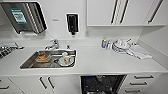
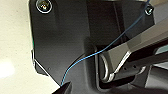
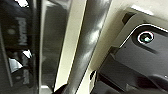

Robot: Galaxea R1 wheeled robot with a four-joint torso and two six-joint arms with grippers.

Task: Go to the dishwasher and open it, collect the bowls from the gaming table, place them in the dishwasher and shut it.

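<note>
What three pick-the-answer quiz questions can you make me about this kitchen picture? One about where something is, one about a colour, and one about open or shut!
1. Where is the sink?
A. In the countertop, left of the dishwasher
B. On the floor
C. Inside an upper cabinet

2. What colour is the countertop?
A. Red
B. White
C. Green

3. How does the dishwasher stand?
A. Shut, with a steel front showing
B. Missing from its gap
C. Open, with its dark inside showing

Answers: 1 A, since the sink is sunk into the counter and the dishwasher sits lower and to its right. 2 B, since the worktop is plain white all along. 3 C, since the head view looks into a dark cavity under the counter edge.
</note>
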